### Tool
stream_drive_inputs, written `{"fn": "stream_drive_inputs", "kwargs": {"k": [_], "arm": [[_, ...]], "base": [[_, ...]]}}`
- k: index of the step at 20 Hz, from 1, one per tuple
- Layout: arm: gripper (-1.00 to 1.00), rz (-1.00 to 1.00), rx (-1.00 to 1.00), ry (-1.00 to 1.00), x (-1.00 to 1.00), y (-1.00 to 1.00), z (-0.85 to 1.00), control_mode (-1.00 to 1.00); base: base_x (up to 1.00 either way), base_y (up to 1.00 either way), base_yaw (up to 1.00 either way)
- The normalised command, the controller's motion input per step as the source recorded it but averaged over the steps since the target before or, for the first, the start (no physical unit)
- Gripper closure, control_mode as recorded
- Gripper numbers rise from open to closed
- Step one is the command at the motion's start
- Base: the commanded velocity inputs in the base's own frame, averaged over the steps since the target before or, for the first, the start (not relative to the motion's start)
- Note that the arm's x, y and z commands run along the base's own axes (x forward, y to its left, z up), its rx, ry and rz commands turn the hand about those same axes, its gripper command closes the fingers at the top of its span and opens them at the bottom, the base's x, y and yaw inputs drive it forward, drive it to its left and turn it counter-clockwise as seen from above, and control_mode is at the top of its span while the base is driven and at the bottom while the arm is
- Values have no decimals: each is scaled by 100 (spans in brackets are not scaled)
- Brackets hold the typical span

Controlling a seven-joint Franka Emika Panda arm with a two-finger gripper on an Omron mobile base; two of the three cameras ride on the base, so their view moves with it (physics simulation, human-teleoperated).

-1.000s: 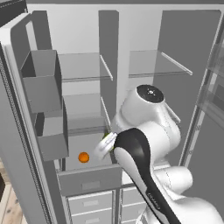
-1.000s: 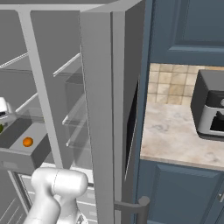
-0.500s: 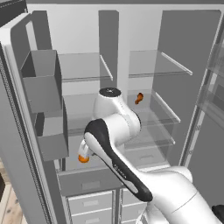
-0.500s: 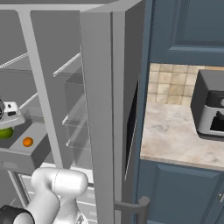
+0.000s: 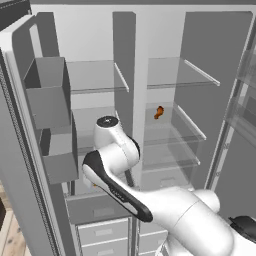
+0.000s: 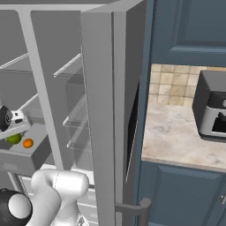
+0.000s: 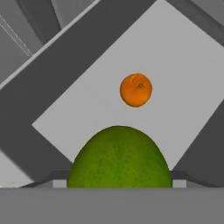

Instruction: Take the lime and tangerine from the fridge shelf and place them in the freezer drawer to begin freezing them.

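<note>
Glossy white arm (image 5: 165, 205) with dark joints.

No text, label, brand, number or sign can be read in any of the pictures.
</note>
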Motion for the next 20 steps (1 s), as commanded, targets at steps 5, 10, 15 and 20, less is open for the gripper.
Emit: {"fn": "stream_drive_inputs", "kwargs": {"k": [5, 10, 15, 20], "arm": [[100, -2, 0, 0, 74, 28, -5, -100], [100, 0, 0, 0, 51, 7, -50, -100], [100, 0, 0, 0, 68, 3, -55, -100], [100, 0, 0, 0, 49, 3, -73, -100]], "base": [[0, 0, 0], [0, 0, 0], [0, 0, 0], [0, 0, 0]]}}
